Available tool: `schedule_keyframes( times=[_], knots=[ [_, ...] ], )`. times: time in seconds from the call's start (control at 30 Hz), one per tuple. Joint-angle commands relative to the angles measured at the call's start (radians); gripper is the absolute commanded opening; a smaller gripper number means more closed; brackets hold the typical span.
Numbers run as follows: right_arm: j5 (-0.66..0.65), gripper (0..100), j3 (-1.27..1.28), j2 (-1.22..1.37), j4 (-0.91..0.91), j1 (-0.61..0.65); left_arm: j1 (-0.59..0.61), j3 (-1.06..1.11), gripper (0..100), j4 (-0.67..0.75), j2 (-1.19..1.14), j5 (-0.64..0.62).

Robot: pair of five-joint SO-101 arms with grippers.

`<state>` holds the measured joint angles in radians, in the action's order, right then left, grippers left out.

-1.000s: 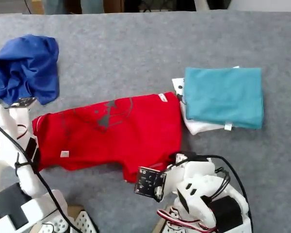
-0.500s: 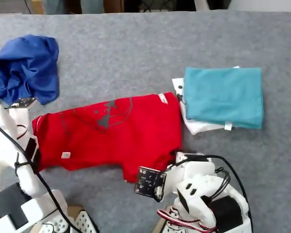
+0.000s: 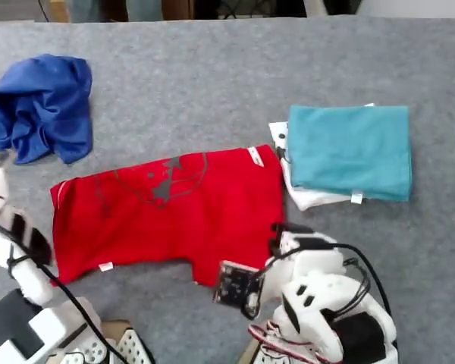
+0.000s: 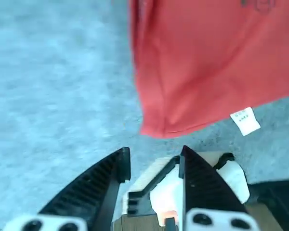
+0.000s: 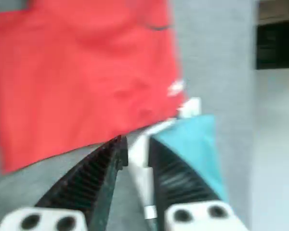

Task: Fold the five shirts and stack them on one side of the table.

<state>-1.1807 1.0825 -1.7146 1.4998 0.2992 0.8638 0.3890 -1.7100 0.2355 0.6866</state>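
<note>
The red shirt (image 3: 171, 216) lies flattened on the grey table (image 3: 212, 68), its length running across in front of both arms, with a dark print on the far half and a small white tag (image 3: 106, 266) at its near edge. It is folded in half lengthwise.

Just beside the red shirt's right end sits a folded teal shirt (image 3: 349, 152), stacked on a folded white shirt (image 3: 307, 199) whose edges stick out underneath. The white edge comes right up to the red cloth; I cannot tell if they touch. Off the red shirt's far left corner, apart from it, a blue shirt (image 3: 38, 106) lies crumpled in a heap.

The left gripper (image 4: 151, 161) hangs over bare table just off the red shirt's near left corner, where the tag sticks out. Its jaws stand well apart, with nothing between them. In the high view the left arm (image 3: 11, 243) stands at the red shirt's left end.

The right gripper (image 5: 137, 151) is above the seam between the red shirt's right end and the teal shirt. Its jaws leave only a narrow gap and grip nothing. The right arm (image 3: 318, 296) sits at the red shirt's near right corner.
</note>
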Motion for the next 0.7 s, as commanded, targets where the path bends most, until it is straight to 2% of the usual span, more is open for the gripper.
schedule_keyframes(
  times=[0.0, 0.07, 0.17, 0.27, 0.37, 0.5, 0.67],
  knots=[
    [-0.012, 1.1, 0.013, 0.022, -0.192, -0.086, 0.045, -0.226, 9, -0.044, 0.006, -0.003],
    [-0.012, 1.3, 0.056, 0.050, -0.276, -0.104, 0.031, -0.302, 2, -0.048, 0.005, -0.038],
    [0.020, 1.3, 0.073, 0.153, -0.391, -0.106, -0.076, -0.340, 4, -0.041, -0.017, -0.210],
    [0.153, 1.3, 0.019, 0.309, -0.493, -0.106, -0.220, -0.344, 3, 0.014, -0.095, -0.374],
    [0.296, 1.3, -0.096, 0.499, -0.512, -0.104, -0.363, -0.344, 3, 0.071, -0.198, -0.488],
    [0.474, 1.4, -0.254, 0.759, -0.512, -0.086, -0.509, -0.357, 3, 0.138, -0.308, -0.531],
    [0.623, 1.5, -0.401, 1.090, -0.516, -0.014, -0.549, -0.453, 3, 0.187, -0.428, -0.529]
  ],
)
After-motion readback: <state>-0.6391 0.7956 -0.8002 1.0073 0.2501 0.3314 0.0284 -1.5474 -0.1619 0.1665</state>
